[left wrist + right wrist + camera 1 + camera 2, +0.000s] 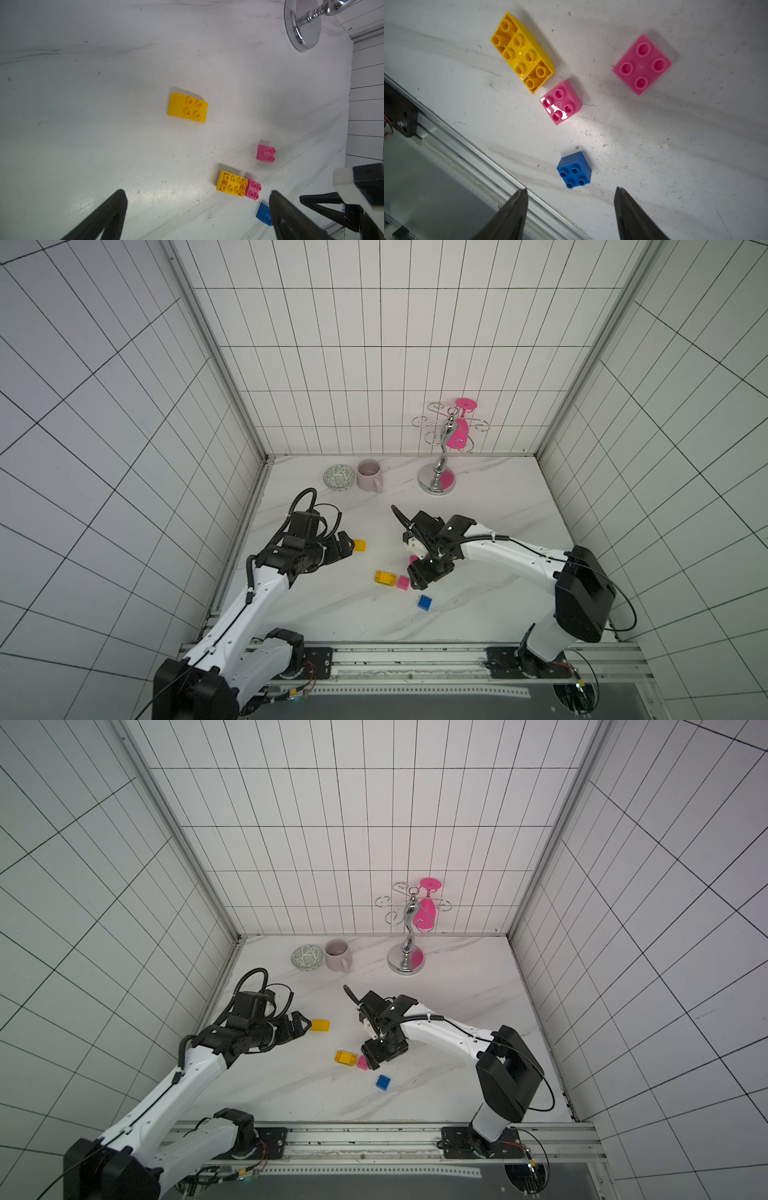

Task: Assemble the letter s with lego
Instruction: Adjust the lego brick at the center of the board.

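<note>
One blue cube (574, 169) sits near right end effector (570, 193).

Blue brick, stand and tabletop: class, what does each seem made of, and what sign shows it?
Blue brick: likely moulded plastic, glossy; even colour, crisp studs. Stand: probably polished metal; mirror-like reflections. Tabletop: white with grey veins, marble-look; real stone or laminate, cannot tell.

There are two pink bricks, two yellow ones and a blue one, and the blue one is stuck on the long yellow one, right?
Not stuck: the blue brick lies by itself on the table, apart from the long yellow brick. The right wrist view shows it. The rest is right.
</note>
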Controlling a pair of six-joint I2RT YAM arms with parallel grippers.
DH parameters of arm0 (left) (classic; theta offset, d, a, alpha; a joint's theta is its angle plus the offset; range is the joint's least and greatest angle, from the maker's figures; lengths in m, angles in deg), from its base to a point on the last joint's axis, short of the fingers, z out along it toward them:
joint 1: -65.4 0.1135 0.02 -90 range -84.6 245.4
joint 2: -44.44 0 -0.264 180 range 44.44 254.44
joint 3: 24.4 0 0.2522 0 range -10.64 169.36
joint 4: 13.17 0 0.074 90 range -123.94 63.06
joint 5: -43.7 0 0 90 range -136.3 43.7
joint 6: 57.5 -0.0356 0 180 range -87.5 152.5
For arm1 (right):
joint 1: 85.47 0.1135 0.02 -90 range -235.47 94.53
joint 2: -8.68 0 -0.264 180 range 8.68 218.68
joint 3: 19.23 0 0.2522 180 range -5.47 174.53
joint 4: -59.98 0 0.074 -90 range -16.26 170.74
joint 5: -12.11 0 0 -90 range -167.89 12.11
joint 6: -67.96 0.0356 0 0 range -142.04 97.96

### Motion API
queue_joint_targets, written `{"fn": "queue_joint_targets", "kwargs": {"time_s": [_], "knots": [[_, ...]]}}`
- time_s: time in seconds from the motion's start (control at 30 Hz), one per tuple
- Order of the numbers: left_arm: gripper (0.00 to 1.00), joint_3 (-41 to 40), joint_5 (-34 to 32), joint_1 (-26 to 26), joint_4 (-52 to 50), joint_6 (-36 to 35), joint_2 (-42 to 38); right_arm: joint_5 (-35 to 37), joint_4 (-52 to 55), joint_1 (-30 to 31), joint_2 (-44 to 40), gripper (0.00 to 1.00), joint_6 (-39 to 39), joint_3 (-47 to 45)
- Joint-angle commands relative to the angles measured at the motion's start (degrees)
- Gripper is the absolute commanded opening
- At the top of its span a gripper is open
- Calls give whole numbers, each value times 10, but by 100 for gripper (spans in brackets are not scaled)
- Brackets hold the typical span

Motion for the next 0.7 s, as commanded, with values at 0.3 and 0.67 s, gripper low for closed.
{"fn": "queue_joint_targets", "kwargs": {"time_s": [0.3,0.67], "knots": [[98,-28,15,2,39,-34,-70,88,23,70,34,63,-28,-38],[98,-32,-4,2,40,-25,-84,104,-8,76,43,61,-31,-63]]}}
